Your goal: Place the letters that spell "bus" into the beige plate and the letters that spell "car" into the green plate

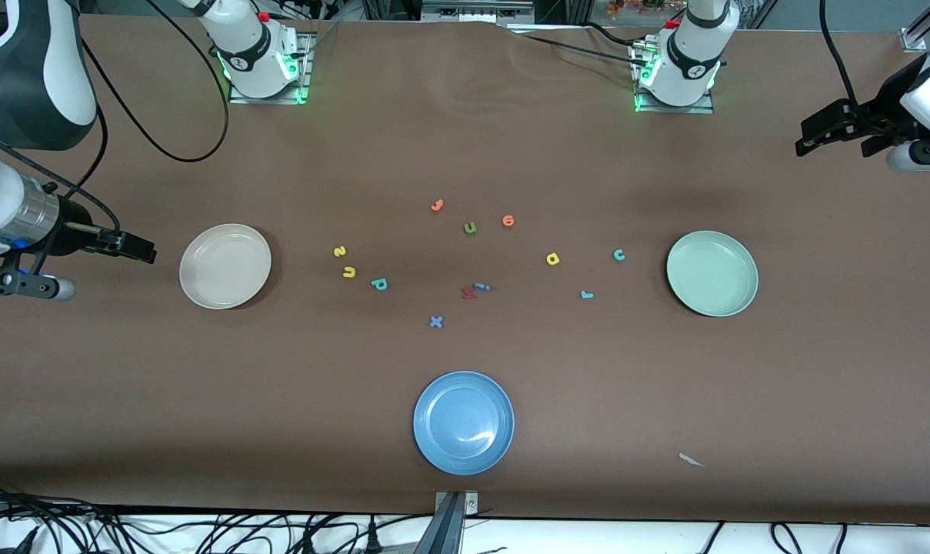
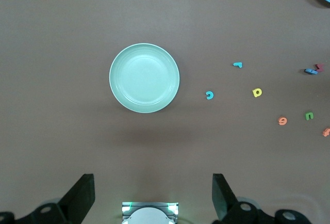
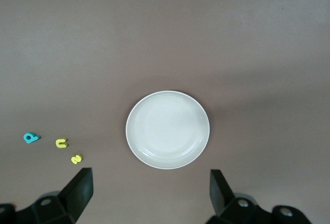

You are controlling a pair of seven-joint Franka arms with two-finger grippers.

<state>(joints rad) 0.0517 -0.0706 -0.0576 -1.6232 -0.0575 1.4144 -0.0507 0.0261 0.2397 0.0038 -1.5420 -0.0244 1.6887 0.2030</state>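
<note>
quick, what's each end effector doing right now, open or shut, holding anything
Left end effector: open, holding nothing, up in the air past the green plate.
Right end effector: open, holding nothing, up in the air past the beige plate.

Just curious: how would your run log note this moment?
letters: all on table | beige plate, green plate: empty | both hands open, waiting

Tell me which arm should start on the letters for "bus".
Right. Its open end effector waits beside the beige plate, and the teal b, yellow u and yellow s lie at that end. The left end effector sits past the green plate.
</note>
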